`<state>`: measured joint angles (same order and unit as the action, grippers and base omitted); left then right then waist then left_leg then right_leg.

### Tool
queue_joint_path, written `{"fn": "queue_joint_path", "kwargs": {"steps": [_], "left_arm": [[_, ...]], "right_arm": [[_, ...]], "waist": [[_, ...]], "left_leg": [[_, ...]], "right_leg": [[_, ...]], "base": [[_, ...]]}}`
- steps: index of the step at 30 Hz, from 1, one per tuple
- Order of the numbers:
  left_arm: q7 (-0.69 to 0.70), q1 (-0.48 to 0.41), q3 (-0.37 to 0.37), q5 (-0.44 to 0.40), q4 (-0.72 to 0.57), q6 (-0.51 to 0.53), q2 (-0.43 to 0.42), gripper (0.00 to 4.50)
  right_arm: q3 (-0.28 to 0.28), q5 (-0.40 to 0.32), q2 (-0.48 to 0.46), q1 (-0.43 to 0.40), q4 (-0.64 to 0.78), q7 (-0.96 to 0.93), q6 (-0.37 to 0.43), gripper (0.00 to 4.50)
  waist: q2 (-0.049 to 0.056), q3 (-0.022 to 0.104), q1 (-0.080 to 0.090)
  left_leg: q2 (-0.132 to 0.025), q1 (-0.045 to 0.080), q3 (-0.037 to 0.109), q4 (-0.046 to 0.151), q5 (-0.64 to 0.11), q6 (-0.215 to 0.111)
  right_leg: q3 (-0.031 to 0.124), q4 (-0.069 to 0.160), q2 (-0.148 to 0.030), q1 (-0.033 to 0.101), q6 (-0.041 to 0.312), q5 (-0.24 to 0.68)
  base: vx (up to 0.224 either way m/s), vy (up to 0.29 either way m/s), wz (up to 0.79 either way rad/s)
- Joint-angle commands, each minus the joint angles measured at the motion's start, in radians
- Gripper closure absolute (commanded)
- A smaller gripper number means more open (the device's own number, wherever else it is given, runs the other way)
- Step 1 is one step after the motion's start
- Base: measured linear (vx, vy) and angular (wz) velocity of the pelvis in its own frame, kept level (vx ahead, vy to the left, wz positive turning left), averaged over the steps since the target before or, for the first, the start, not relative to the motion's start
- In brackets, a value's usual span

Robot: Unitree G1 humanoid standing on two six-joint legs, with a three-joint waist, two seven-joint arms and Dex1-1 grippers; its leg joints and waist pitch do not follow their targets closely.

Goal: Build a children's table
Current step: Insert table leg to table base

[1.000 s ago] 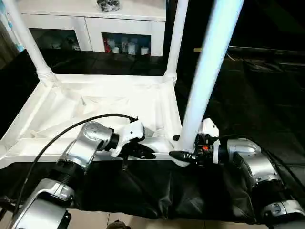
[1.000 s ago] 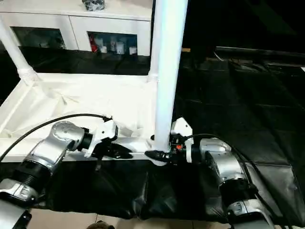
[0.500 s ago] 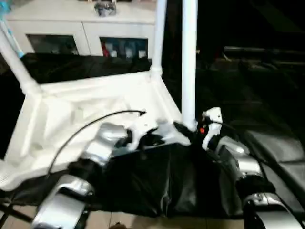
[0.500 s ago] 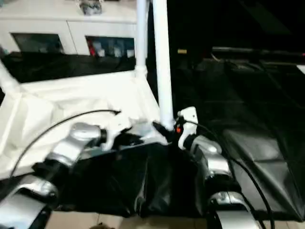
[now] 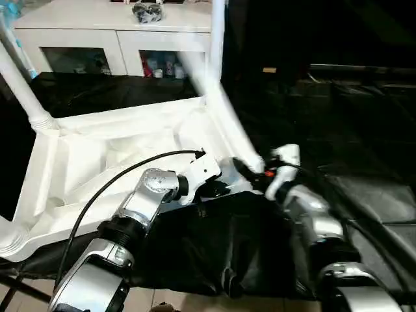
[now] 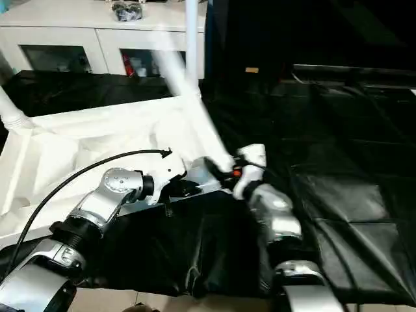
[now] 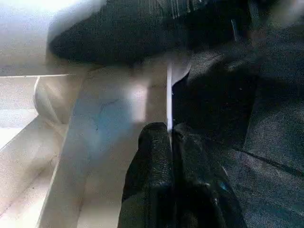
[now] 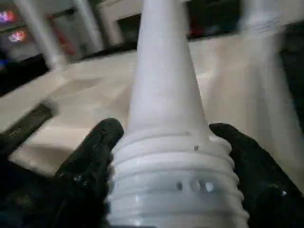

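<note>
White children's table (image 5: 97,149) upside down at frame centre-left, ribbed underside up, right claw (image 8: 166,156) clamping a tilted tapered leg (image 5: 218,107), left claw (image 7: 171,142) pinching its rim

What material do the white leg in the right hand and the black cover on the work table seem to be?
The leg looks like smooth moulded plastic: uniform white, slight sheen, ridged rings at its thick end. The cover seems to be thin plastic sheeting or coated fabric; it creases, folds and glints, but the exact kind cannot be told.
</note>
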<state>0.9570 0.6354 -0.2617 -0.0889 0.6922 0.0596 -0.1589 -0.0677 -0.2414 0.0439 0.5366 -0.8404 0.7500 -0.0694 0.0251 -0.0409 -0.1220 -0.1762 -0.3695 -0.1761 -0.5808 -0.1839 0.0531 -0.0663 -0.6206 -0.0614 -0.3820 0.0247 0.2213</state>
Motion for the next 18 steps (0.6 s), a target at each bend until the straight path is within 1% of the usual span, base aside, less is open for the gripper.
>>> {"fn": "queue_joint_path", "kwargs": {"steps": [1, 2, 3, 4, 5, 6, 7, 8, 9, 10, 11, 12, 13, 14, 15, 16, 18], "left_arm": [[0.010, 0.011, 0.042, 0.067, -0.032, -0.032, 0.019, 3.88], [0.008, 0.021, 0.073, 0.088, -0.027, -0.026, 0.012, 3.74], [0.008, 0.022, 0.076, 0.090, -0.026, -0.026, 0.011, 3.59], [0.011, 0.029, 0.095, 0.106, -0.024, -0.020, 0.005, 3.51], [0.009, 0.036, 0.109, 0.118, -0.021, -0.013, 0.001, 3.51], [0.009, 0.037, 0.111, 0.120, -0.021, -0.012, 0.000, 3.49], [0.011, 0.041, 0.121, 0.130, -0.019, -0.008, -0.003, 3.42], [0.013, 0.044, 0.126, 0.135, -0.017, -0.007, -0.005, 3.16], [0.020, 0.053, 0.152, 0.164, -0.022, 0.023, -0.014, 3.16], [0.029, 0.054, 0.163, 0.180, -0.029, 0.042, -0.018, 3.07], [0.029, 0.054, 0.163, 0.180, -0.029, 0.042, -0.018, 3.02], [0.043, 0.055, 0.179, 0.208, -0.043, 0.078, -0.029, 2.90], [0.050, 0.055, 0.191, 0.223, -0.050, 0.104, -0.038, 2.75], [0.059, 0.054, 0.201, 0.235, -0.055, 0.131, -0.048, 2.66], [0.060, 0.054, 0.202, 0.236, -0.055, 0.134, -0.049, 2.62], [0.070, 0.051, 0.204, 0.244, -0.059, 0.149, -0.057, 2.62], [0.085, 0.043, 0.211, 0.260, -0.071, 0.168, -0.071, 2.44]], "right_arm": [[0.003, 0.009, 0.013, -0.016, -0.033, 0.012, 0.015, 1.73], [-0.001, 0.008, 0.014, -0.014, -0.035, 0.019, 0.010, 1.73], [-0.001, 0.008, 0.014, -0.014, -0.035, 0.020, 0.010, 1.73], [-0.002, 0.007, 0.015, -0.012, -0.036, 0.023, 0.007, 1.73], [-0.003, 0.006, 0.016, -0.010, -0.037, 0.026, 0.005, 1.73], [-0.003, 0.005, 0.016, -0.010, -0.037, 0.027, 0.005, 1.73], [-0.004, 0.005, 0.017, -0.007, -0.038, 0.029, 0.005, 1.73], [-0.005, 0.004, 0.017, -0.006, -0.039, 0.030, 0.005, 1.73], [-0.004, 0.002, 0.020, 0.000, -0.041, 0.032, 0.002, 1.73], [-0.004, 0.001, 0.021, 0.002, -0.040, 0.033, 0.001, 1.73], [-0.004, 0.001, 0.021, 0.002, -0.040, 0.033, 0.001, 1.73], [-0.005, -0.001, 0.023, 0.004, -0.039, 0.037, 0.001, 1.73], [-0.007, -0.003, 0.024, 0.005, -0.035, 0.040, 0.002, 1.73], [-0.009, -0.006, 0.026, 0.005, -0.030, 0.044, 0.003, 1.73], [-0.009, -0.007, 0.026, 0.005, -0.030, 0.044, 0.003, 1.73], [-0.011, -0.008, 0.027, 0.006, -0.026, 0.046, 0.003, 1.73], [-0.016, -0.014, 0.028, 0.005, -0.018, 0.052, 0.005, 1.73]], "waist": [[-0.005, 0.055, 0.001], [-0.004, 0.058, -0.003], [-0.004, 0.058, -0.003], [-0.005, 0.061, -0.001], [-0.005, 0.063, -0.001], [-0.006, 0.068, 0.001], [-0.007, 0.068, 0.002], [-0.009, 0.070, 0.005], [-0.009, 0.070, 0.006], [-0.009, 0.071, 0.004], [-0.009, 0.071, 0.003], [-0.009, 0.067, 0.004], [-0.008, 0.066, 0.004], [-0.009, 0.063, 0.004], [-0.007, 0.063, 0.003], [-0.008, 0.060, 0.005], [-0.007, 0.059, 0.005]], "left_leg": [[-0.071, 0.016, 0.020, 0.068, -0.171, -0.063], [-0.073, 0.012, 0.020, 0.066, -0.121, -0.074], [-0.073, 0.012, 0.020, 0.066, -0.121, -0.074], [-0.073, 0.006, 0.022, 0.064, -0.095, -0.087], [-0.072, 0.007, 0.022, 0.062, -0.086, -0.091], [-0.071, 0.005, 0.021, 0.057, -0.060, -0.105], [-0.070, 0.003, 0.021, 0.054, -0.045, -0.114], [-0.065, -0.004, 0.019, 0.047, -0.016, -0.144], [-0.065, -0.005, 0.019, 0.046, -0.013, -0.150], [-0.064, -0.006, 0.017, 0.043, -0.009, -0.158], [-0.064, -0.007, 0.017, 0.043, -0.011, -0.159], [-0.065, -0.007, 0.016, 0.043, -0.030, -0.158], [-0.066, -0.007, 0.016, 0.045, -0.049, -0.149], [-0.068, -0.004, 0.015, 0.047, -0.069, -0.138], [-0.069, -0.002, 0.016, 0.049, -0.077, -0.131], [-0.069, -0.002, 0.015, 0.050, -0.094, -0.119], [-0.071, 0.000, 0.015, 0.053, -0.107, -0.105]], "right_leg": [[0.059, 0.083, -0.106, 0.034, 0.233, 0.109], [0.056, 0.069, -0.101, 0.036, 0.245, 0.013], [0.056, 0.069, -0.101, 0.036, 0.245, 0.013], [0.052, 0.060, -0.101, 0.041, 0.247, -0.052], [0.051, 0.057, -0.101, 0.041, 0.250, -0.074], [0.051, 0.050, -0.101, 0.041, 0.258, -0.127], [0.050, 0.047, -0.100, 0.042, 0.261, -0.154], [0.048, 0.043, -0.101, 0.043, 0.266, -0.208], [0.048, 0.042, -0.102, 0.043, 0.266, -0.214], [0.047, 0.042, -0.101, 0.042, 0.269, -0.216], [0.046, 0.041, -0.102, 0.041, 0.269, -0.213], [0.046, 0.045, -0.101, 0.039, 0.269, -0.181], [0.046, 0.048, -0.101, 0.038, 0.267, -0.138], [0.046, 0.052, -0.100, 0.036, 0.266, -0.093], [0.046, 0.053, -0.101, 0.035, 0.265, -0.073], [0.047, 0.056, -0.099, 0.034, 0.264, -0.039], [0.048, 0.057, -0.098, 0.033, 0.262, -0.013]], "base": [[0.000, 0.000, 0.00], [0.000, 0.000, 0.00], [0.000, 0.000, 0.00], [0.000, 0.000, 0.00], [0.000, 0.000, 0.00], [0.000, 0.000, 0.00], [0.000, 0.000, 0.00], [0.000, 0.000, 0.00], [0.000, 0.000, 0.00], [0.000, 0.000, 0.00], [0.000, 0.000, 0.00], [0.000, 0.000, 0.00], [0.000, 0.000, 0.00], [0.000, 0.000, 0.00], [0.000, 0.000, 0.00], [0.000, 0.000, 0.00], [0.000, 0.000, 0.00]]}}
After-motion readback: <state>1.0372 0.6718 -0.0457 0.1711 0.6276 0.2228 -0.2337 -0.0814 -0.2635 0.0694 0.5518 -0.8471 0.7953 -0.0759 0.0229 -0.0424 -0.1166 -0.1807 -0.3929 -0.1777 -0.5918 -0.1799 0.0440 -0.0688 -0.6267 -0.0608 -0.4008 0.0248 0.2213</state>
